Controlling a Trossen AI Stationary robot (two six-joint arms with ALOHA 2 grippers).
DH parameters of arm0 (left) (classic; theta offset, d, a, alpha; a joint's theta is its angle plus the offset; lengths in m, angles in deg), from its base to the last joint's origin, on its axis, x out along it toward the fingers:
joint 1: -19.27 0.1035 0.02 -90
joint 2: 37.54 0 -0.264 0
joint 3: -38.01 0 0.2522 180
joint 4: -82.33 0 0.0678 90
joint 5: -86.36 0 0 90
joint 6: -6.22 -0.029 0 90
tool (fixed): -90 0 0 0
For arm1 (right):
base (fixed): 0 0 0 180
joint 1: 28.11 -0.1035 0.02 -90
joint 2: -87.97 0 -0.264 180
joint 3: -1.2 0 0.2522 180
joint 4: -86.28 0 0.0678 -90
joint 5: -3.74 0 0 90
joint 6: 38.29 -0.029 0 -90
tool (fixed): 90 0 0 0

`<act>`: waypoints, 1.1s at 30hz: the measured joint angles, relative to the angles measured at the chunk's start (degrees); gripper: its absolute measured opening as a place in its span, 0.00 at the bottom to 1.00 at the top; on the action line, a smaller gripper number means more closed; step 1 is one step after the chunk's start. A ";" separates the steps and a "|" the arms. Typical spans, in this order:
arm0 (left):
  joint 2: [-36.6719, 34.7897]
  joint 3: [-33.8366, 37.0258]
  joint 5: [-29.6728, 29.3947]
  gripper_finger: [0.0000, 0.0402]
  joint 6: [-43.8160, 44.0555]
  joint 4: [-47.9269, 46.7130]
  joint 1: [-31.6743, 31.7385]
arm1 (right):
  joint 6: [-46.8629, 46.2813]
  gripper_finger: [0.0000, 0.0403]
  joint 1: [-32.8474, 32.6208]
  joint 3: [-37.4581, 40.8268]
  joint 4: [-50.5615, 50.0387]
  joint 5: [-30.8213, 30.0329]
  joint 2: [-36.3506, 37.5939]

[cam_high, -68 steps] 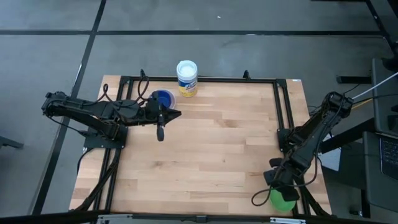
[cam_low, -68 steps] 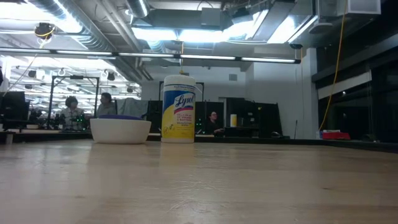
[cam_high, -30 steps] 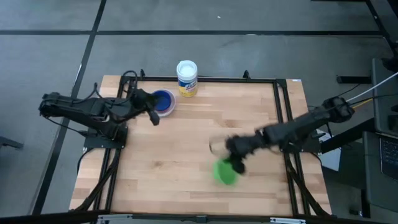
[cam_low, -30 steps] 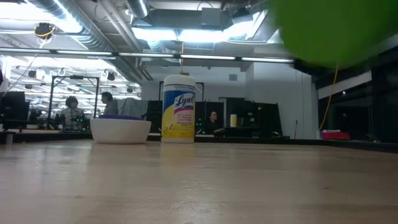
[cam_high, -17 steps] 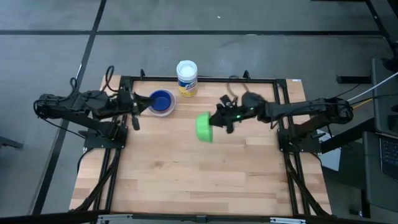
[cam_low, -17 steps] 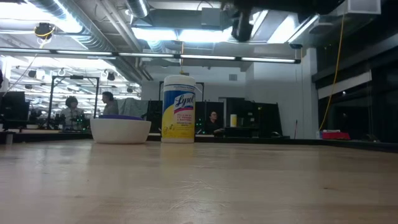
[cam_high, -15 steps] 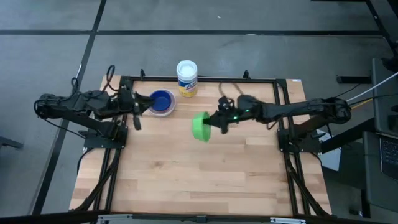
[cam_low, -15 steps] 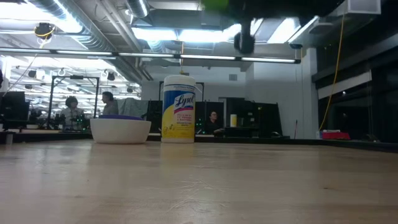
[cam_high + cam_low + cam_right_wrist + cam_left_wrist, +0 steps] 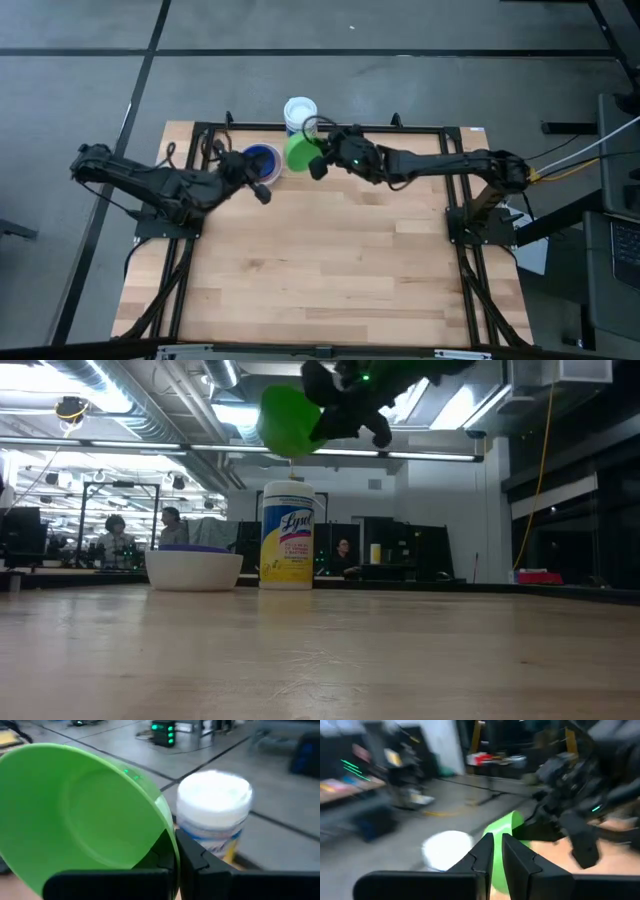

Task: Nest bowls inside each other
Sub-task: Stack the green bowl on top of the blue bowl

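Note:
The green bowl (image 9: 297, 152) hangs high over the table's far edge, just in front of the white labelled container (image 9: 300, 110), with my right gripper (image 9: 313, 161) shut on it. To its left stands a stack with the dark blue bowl (image 9: 262, 160) on top and the white bowl (image 9: 193, 569) as its base on the table. My left gripper (image 9: 262, 194) floats at the stack's near left side, fingers nearly together, holding nothing. The left wrist view shows the green bowl (image 9: 507, 827) beyond its fingers. My right gripper pinches the green bowl's rim (image 9: 166, 831), one finger inside the bowl and one outside. The fingers reach in nearly level from the table's right side. The bowl is lifted clear and tipped on its side, its hollow facing the wrist camera.
The white labelled container (image 9: 287, 535) stands upright at the far edge, right of the stack and under the raised green bowl (image 9: 290, 418). A black frame rail (image 9: 400, 128) runs along the far edge. Bare wood (image 9: 330, 260) spreads over the middle and near part.
My right gripper has carried the green bowl from the table's near right corner up and toward the far edge and left, to just before the container, and has levelled out. My left gripper drew back toward the left edge, then came back right beside the stack.

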 joint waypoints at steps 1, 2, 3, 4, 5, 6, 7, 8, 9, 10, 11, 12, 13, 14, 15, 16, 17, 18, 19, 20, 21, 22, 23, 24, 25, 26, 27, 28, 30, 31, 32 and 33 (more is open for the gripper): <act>1.41 -0.95 -2.95 0.08 -2.46 0.14 -0.82 | 1.19 0.00 0.30 -1.70 -0.67 -0.58 -0.78; 2.74 -2.05 -5.25 0.09 -4.81 0.32 -1.44 | 2.02 0.00 0.50 -3.31 -1.19 -0.72 -1.39; 3.98 -3.08 -7.25 0.11 -7.00 0.11 -1.90 | 3.08 0.00 0.71 -4.44 -1.87 -0.74 -1.69; 5.27 -4.25 -8.90 0.12 -9.17 0.01 -2.24 | 4.26 0.00 0.85 -5.48 -2.21 -0.90 -2.10; 6.52 -5.47 -10.35 0.14 -11.40 0.03 -2.48 | 5.18 0.00 1.03 -6.38 -2.36 -0.88 -2.39; 7.76 -6.55 -11.91 0.16 -13.64 0.01 -2.67 | 6.18 0.00 1.19 -6.85 -3.12 -0.88 -2.45; 8.86 -7.55 -13.55 0.18 -15.52 0.01 -2.71 | 7.20 0.00 1.31 -7.11 -3.38 -0.90 -2.45; 9.80 -8.45 -14.72 0.20 -16.97 0.05 -2.69 | 7.76 0.00 1.38 -7.32 -3.21 -0.91 -2.45; 10.48 -8.92 -15.48 0.22 -17.92 0.00 -2.50 | 8.35 0.00 1.44 -7.36 -3.08 -0.95 -2.44; 10.94 -9.29 -15.56 0.25 -18.45 -0.02 -2.24 | 8.75 0.00 1.45 -7.38 -3.04 -1.00 -2.42; 11.19 -9.46 -15.16 0.27 -18.49 -0.01 -1.79 | 8.93 0.00 1.44 -7.38 -3.13 -1.05 -2.42; 11.29 -9.47 -14.70 0.29 -18.12 -0.06 -1.25 | 9.13 0.00 1.42 -7.38 -3.27 -0.88 -2.42; 11.36 -9.47 -14.36 0.31 -17.24 -0.06 -0.79 | 9.34 0.00 1.38 -7.38 -3.27 -0.62 -2.42; 11.37 -9.47 -13.72 0.33 -16.45 -0.24 -0.43 | 9.58 0.00 1.36 -7.38 -3.22 -0.14 -2.42; 11.37 -9.47 -13.34 0.34 -16.01 -0.46 -0.11 | 9.82 0.00 1.31 -7.38 -3.18 0.47 -2.42; 11.41 -9.47 -13.17 0.35 -15.88 -0.56 0.17 | 10.19 0.00 1.23 -7.38 -3.24 0.70 -2.42; 11.55 -9.49 -12.74 0.36 -15.84 -0.99 0.44 | 10.51 0.00 1.20 -7.38 -3.36 0.70 -2.42; 11.72 -9.49 -11.69 0.37 -15.62 -1.47 0.88 | 10.96 0.00 1.20 -7.38 -3.32 0.84 -2.42; 11.91 -9.49 -10.40 0.37 -14.81 -2.53 1.43 | 11.29 0.00 1.20 -7.47 -3.56 1.11 -2.40; 12.02 -9.49 -8.80 0.37 -13.46 -3.91 2.05 | 11.38 0.00 1.30 -8.20 -5.26 1.49 -2.40; 12.03 -9.49 -7.16 0.37 -11.66 -5.09 2.65 | 11.49 0.00 1.54 -9.19 -7.36 1.72 -2.40; 11.95 -9.49 -5.73 0.36 -9.50 -6.18 3.29 | 11.75 0.00 1.75 -10.21 -9.25 1.75 -2.40; 11.90 -9.54 -4.23 0.36 -7.59 -7.42 3.83 | 12.33 0.00 1.93 -11.12 -10.21 1.73 -2.42; 11.91 -9.69 -2.76 0.35 -5.79 -9.19 4.39 | 13.21 0.00 2.08 -11.81 -10.36 1.66 -2.47; 11.96 -9.99 -1.31 0.35 -4.35 -11.10 4.85 | 13.96 0.00 2.20 -12.48 -10.43 1.41 -2.52; 12.05 -10.31 0.07 0.35 -3.06 -12.47 5.36 | 14.80 0.00 2.34 -13.25 -10.63 1.23 -2.57; 12.30 -10.68 1.47 0.34 -2.00 -13.13 5.97 | 15.43 0.00 2.43 -14.03 -10.67 1.25 -2.62; 12.58 -11.10 2.83 0.34 -1.15 -13.79 6.56 | 16.13 0.00 2.48 -14.76 -10.63 1.25 -2.62; 12.78 -11.24 4.17 0.33 -0.45 -15.50 7.35 | 17.21 0.00 2.66 -15.78 -10.54 1.03 -2.60; 13.14 -11.36 4.14 0.33 -0.19 -15.22 7.73 | 17.62 0.00 2.69 -15.90 -10.57 1.05 -2.58; 13.48 -11.46 4.03 0.33 0.24 -14.86 8.13 | 17.74 0.00 2.71 -15.90 -10.65 1.06 -2.59; 13.67 -11.43 3.88 0.32 0.84 -15.54 8.59 | 17.94 0.00 2.71 -15.90 -10.82 1.05 -2.60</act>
